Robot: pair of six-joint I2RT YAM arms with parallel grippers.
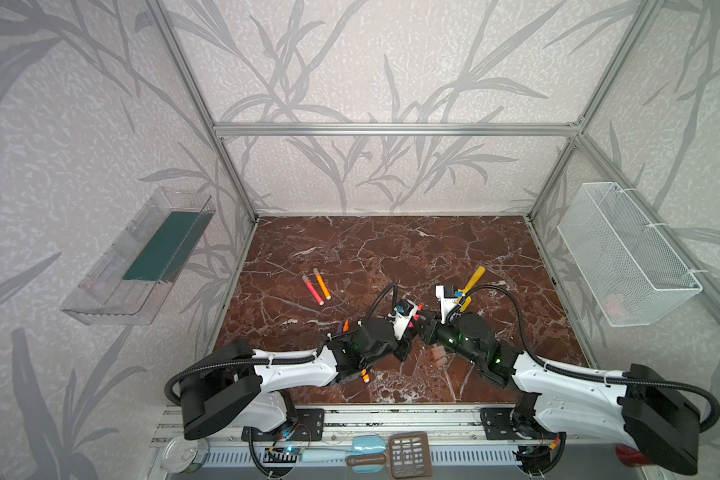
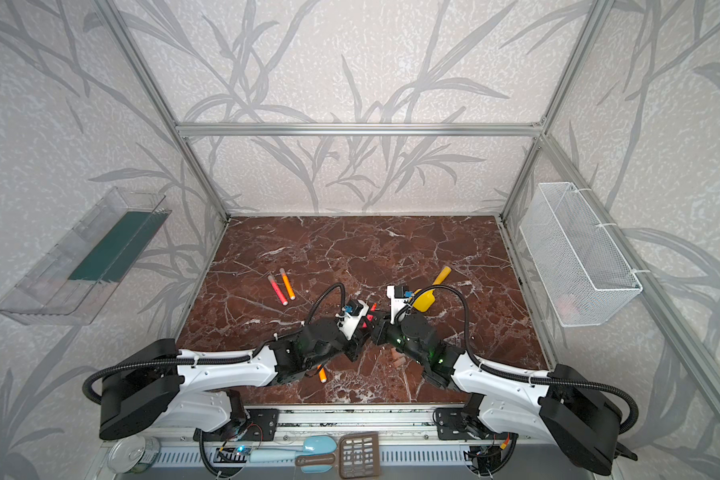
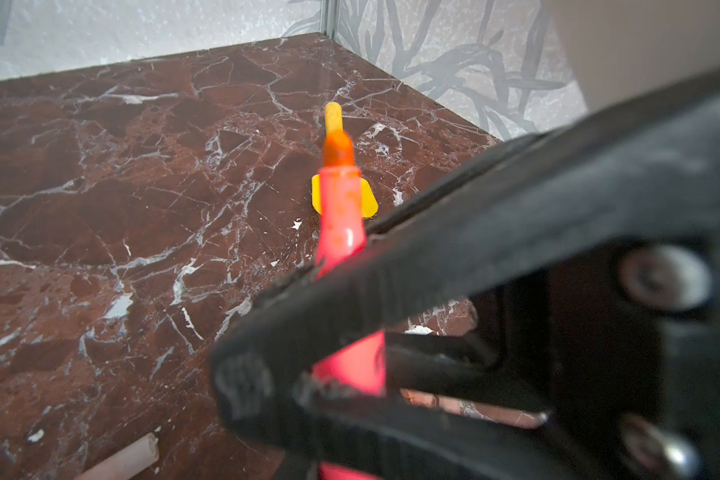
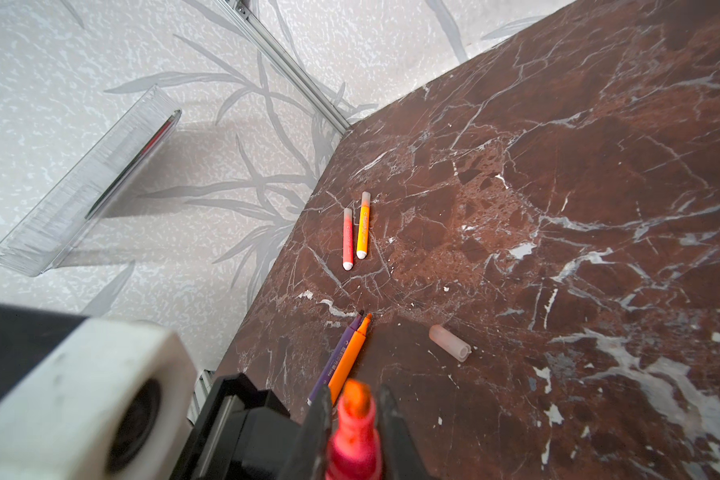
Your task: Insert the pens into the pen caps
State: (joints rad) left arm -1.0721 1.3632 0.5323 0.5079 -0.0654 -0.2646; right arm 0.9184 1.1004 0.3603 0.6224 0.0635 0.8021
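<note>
At centre, your left hand (image 1: 413,328) and right hand (image 4: 354,409) both pinch the red-pink pen (image 4: 352,449), nib toward 12 o'clock; pen caps (image 1: 438,355) lie at 5 o'clock.

Just before the middle of the tabletop (image 1: 391,249), the gripped pen (image 4: 352,440) is held between the left hand (image 1: 412,330) and the right hand (image 4: 353,401). Seen from above and reckoned from there, a pair of pens (image 1: 321,284) is laid side by side at ten o'clock, a spatula (image 1: 474,276) at two, the pen caps (image 1: 438,356) at five, one pen (image 1: 365,376) between seven and eight under the left arm (image 1: 292,365), two more pens (image 4: 346,356) at nine.
</note>
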